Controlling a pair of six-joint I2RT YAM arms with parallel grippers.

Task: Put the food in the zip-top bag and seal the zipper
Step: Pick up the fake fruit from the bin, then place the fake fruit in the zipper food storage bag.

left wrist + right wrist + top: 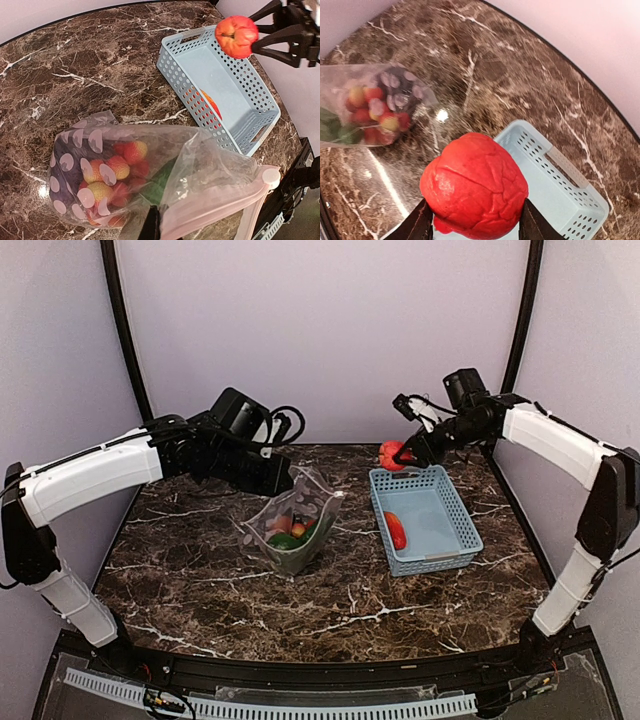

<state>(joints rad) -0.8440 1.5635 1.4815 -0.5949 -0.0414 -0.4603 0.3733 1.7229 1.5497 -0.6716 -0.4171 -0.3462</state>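
Note:
The zip-top bag point(296, 524) stands on the table, mouth up, held open by my left gripper point(284, 480), which is shut on its rim. In the left wrist view the bag point(210, 165) holds red berries point(107, 172), a green piece point(161, 182) and the dark eggplant point(64, 146). The pale zipper point(215, 210) runs along the near edge by my gripper point(151, 226). My right gripper point(408, 452) is shut on the red tomato point(391, 454) above the basket's far left corner. The tomato point(475, 185) sits between the fingers point(417, 226). A red-orange pepper point(396, 530) lies in the basket.
The light-blue lattice basket point(455, 540) stands right of the bag, and also shows in the left wrist view point(260, 107) and the right wrist view point(570, 200). Dark marble table point(200, 570) with purple walls round it.

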